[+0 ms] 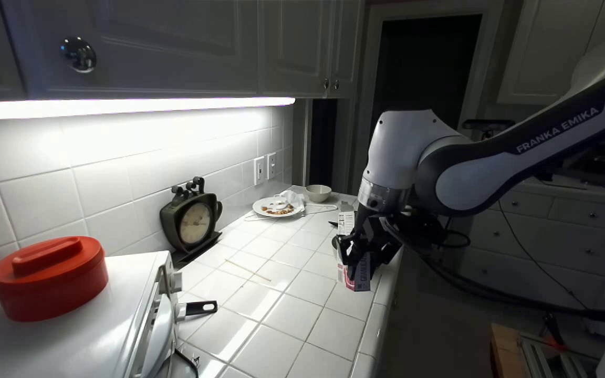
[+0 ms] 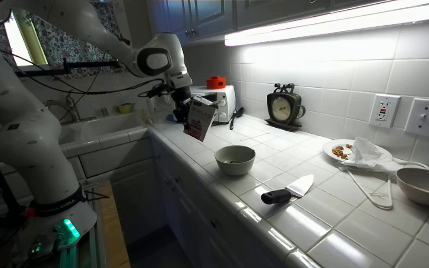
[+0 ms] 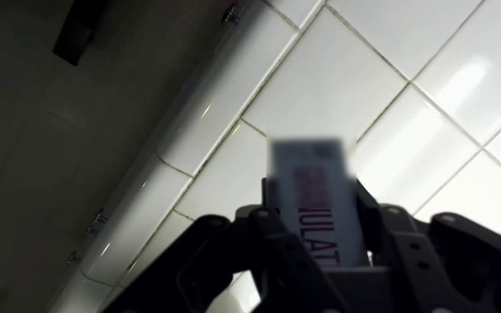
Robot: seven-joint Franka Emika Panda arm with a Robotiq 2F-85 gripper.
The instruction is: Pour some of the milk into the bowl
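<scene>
Under my gripper (image 3: 312, 195) stretches the white tiled surface (image 1: 266, 310). Off to one side of the gripper, well apart from it, I see a white oven (image 1: 129, 289) with a red container (image 1: 53, 294) on top. Across the surface from the gripper, a dark clock (image 2: 283, 108) with a round dial stands by the tiled wall (image 2: 322, 80). On the gripper's side opposite the oven, a white plate (image 2: 327, 151) bears brown food (image 2: 338, 151) and a crumpled white tissue (image 2: 371, 154); the farther bowl (image 2: 425, 192) is near that plate. The nearer bowl (image 2: 235, 169), upright with dark bits (image 2: 235, 162) inside, stands on the same side but closer to the gripper; I cannot tell which bowl the task means. The carton (image 2: 201, 119), lettered GRANULATED, tilts in my hold: the gripper's fingers (image 3: 370, 217) are drawn in against its sides, spread only as wide as its narrow face. A black-handled cake server (image 2: 301, 186) lies past the nearer bowl.
</scene>
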